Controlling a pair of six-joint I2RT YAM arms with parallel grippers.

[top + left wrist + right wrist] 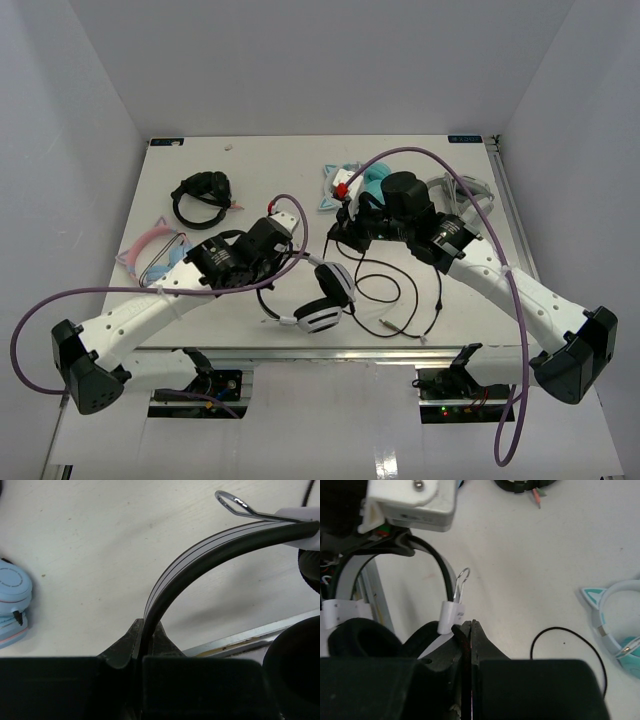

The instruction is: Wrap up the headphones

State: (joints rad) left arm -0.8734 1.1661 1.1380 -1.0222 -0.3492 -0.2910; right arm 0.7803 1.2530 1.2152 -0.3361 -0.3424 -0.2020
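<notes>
Looks smooth, semi-gloss plastic on the headphones (200, 557), shiny bare metal at the wire loop (239, 503), soft matt at the ear pad (295, 670), matt on the table (100, 555).

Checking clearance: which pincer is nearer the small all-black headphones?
Left. The left pincer is just right of the black headphones, toward the near edge; the right pincer lies farther right, beyond the left one.

Small blk headphones (200, 197) far-L on white worktop (260, 160), band curled in a loop, reddish plug tip just beside. Pink-and-blue cat-ear headset (150, 252) at L edge, nearer in, close beside the blk pair. Teal cat-ear headset (350, 185) far-centre, lying flat. Grey/white headset (470, 195) far-R, partly hidden. Plain white walls (300, 60) on 3 sides.
</notes>
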